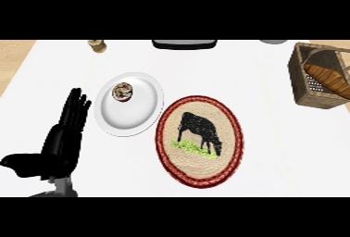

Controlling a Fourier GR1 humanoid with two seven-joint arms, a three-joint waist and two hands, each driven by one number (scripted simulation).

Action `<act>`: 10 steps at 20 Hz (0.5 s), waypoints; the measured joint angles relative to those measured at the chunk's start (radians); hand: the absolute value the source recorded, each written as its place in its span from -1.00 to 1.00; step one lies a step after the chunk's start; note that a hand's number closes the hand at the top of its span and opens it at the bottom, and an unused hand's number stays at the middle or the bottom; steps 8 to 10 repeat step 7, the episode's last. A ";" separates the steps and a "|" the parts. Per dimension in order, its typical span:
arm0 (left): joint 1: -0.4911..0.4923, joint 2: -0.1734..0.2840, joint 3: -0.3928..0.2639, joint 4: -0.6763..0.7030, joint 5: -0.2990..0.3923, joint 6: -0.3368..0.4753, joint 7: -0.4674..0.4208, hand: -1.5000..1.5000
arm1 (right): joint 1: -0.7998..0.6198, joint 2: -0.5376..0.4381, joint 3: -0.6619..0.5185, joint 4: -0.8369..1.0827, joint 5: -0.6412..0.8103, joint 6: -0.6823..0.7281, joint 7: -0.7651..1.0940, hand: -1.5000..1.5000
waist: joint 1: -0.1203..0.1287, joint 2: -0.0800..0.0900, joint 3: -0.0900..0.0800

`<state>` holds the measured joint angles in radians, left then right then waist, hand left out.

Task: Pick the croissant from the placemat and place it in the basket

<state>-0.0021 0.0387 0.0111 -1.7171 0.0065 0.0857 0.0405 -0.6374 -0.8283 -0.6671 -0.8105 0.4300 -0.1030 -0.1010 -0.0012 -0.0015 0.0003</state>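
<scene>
The croissant [329, 78] is seen inside the basket [301, 78], right of the placemat [199, 140]. The left robot hand [65, 134] is held spread, left of it.

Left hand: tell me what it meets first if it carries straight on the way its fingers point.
Probably the small shaker: the left hand points up-view, passing left of the white plate, over bare counter.

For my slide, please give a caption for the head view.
Croissant lies in the basket; the placemat is bare; left robot hand rests open.
</scene>
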 measured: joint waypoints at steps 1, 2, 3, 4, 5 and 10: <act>-0.007 -0.003 -0.005 0.000 -0.007 0.005 0.006 0.00 | 0.015 -0.016 -0.021 0.002 -0.024 0.019 -0.008 -1.00 | -0.002 0.000 0.000; -0.009 -0.008 -0.007 0.009 -0.010 0.008 0.001 0.00 | 0.025 -0.038 -0.041 0.022 -0.047 0.042 -0.034 -1.00 | -0.001 0.001 0.000; -0.003 -0.009 -0.007 0.012 -0.008 0.007 -0.004 0.00 | 0.039 -0.059 -0.054 0.019 -0.066 0.066 -0.039 -1.00 | -0.002 0.001 0.000; 0.001 -0.008 -0.005 0.014 -0.006 0.005 -0.013 0.00 | 0.056 -0.072 -0.061 0.008 -0.082 0.090 -0.039 -1.00 | -0.002 0.000 0.000; 0.016 -0.014 -0.015 0.015 -0.012 0.004 -0.026 0.00 | 0.065 -0.091 -0.075 0.018 -0.103 0.118 -0.053 -1.00 | -0.001 0.000 0.000; 0.026 -0.014 -0.017 0.015 -0.012 0.001 -0.032 0.00 | 0.094 -0.119 -0.108 0.022 -0.151 0.176 -0.074 -1.00 | -0.003 0.000 0.000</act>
